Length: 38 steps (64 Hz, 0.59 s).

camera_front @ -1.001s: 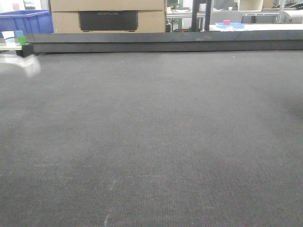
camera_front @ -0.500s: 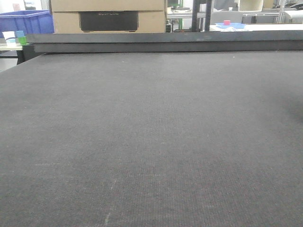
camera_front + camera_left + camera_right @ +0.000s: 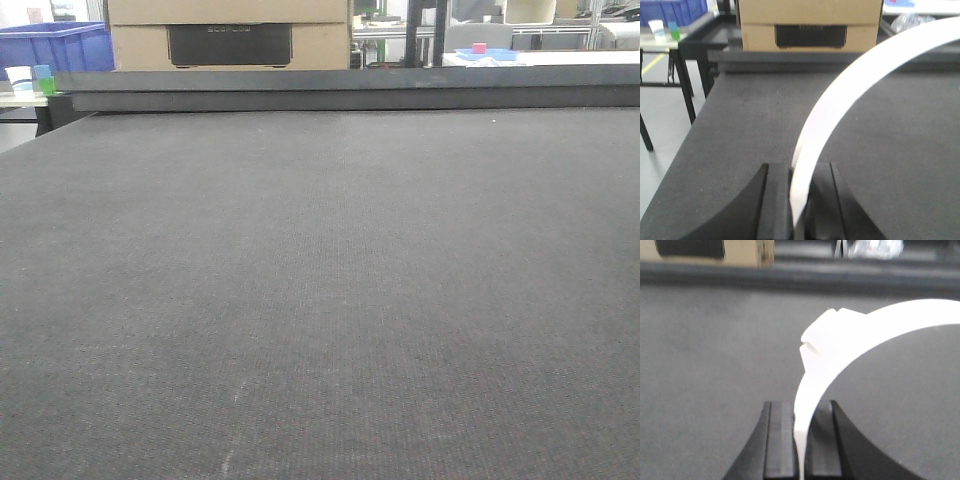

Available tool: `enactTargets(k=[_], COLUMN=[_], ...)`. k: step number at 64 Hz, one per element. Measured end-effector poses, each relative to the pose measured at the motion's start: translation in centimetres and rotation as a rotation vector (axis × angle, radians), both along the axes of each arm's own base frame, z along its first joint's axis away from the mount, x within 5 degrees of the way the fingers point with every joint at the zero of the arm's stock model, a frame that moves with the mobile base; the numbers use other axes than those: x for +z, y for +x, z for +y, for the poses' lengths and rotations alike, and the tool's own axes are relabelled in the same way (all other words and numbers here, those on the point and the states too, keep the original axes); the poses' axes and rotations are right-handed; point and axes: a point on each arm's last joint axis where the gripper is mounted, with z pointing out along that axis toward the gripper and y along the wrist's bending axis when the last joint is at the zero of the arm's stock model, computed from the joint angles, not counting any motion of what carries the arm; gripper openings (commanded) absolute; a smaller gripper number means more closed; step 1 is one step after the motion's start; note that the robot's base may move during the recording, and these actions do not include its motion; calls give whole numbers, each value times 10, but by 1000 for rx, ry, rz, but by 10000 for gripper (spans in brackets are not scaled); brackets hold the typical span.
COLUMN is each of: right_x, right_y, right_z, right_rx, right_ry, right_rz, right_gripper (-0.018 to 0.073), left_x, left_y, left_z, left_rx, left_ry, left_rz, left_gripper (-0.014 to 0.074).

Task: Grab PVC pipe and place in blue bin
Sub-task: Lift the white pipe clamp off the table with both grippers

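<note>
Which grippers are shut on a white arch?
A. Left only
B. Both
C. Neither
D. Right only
B: in its wrist view the left gripper pinches a white arch between its fingers, and the right gripper likewise pinches a white arch.

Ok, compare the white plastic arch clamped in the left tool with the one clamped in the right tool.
The left tool holds a white plastic arch-shaped band, plain; the right tool holds a white plastic arch-shaped piece with a stepped lump on its outer curve. The band rises to its view's top right corner; the piece bends lower, out the right edge. Both are gripped at one end.
</note>
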Motion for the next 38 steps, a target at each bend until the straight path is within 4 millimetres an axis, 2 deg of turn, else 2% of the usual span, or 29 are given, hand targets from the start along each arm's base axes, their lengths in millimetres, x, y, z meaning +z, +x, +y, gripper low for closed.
enactTargets(k=[6,19,26,38], right_x=[7,27,28,20], right_y=[-16,-40,-48,-53], right_z=[3,6,8,10], right_rx=[-5,-25,-22,-5], right_ry=[-17,-57,-60,-45], right_rz=[-92,-325,-338,-262], right_gripper=[-168,-168,-168,-168], left_x=[1,7,11,13], left_y=[-7,-7,-7,-7], left_z=[0,1,2,2], left_rx=[1,13,20,22], left_ry=[-2,-4,-7,-8], left_rz=[-31,-115,-164,-183], left_gripper=[-111,-111,-111,-111])
